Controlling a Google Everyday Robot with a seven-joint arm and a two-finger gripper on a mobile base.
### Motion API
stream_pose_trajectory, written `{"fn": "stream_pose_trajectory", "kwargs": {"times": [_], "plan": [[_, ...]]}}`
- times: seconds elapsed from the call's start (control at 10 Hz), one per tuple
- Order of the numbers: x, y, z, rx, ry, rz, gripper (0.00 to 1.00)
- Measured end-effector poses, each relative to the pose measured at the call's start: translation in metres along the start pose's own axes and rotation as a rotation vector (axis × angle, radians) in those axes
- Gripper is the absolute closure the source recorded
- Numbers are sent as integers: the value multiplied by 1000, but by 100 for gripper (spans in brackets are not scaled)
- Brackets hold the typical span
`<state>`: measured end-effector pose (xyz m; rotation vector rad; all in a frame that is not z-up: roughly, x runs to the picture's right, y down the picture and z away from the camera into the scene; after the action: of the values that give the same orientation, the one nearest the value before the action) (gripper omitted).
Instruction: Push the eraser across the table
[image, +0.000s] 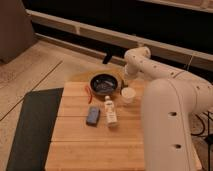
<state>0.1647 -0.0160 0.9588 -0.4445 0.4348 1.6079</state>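
The eraser (93, 115), a small flat dark blue-grey block, lies on the bamboo table (85, 147) left of centre. A white bottle (110, 111) lies right beside it. My gripper (125, 82) hangs at the end of the white arm over the far part of the table, by the right rim of a dark bowl (105, 83) and above a small white cup (128, 94). It is well away from the eraser, behind it and to the right.
A red-handled tool (89, 94) lies left of the bowl. A dark grey floor mat (31, 125) lies to the left of the table. My white arm's bulky body (170, 125) covers the table's right side.
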Motion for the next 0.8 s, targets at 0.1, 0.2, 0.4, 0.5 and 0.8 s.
{"fn": "stream_pose_trajectory", "kwargs": {"times": [0.1, 0.2, 0.4, 0.5, 0.8], "plan": [[-3, 2, 10, 10, 19, 8, 100], [-6, 7, 16, 14, 32, 9, 100], [-7, 12, 30, 1, 69, 31, 100], [-1, 14, 38, -6, 107, 47, 100], [16, 12, 51, 25, 232, 82, 100]]}}
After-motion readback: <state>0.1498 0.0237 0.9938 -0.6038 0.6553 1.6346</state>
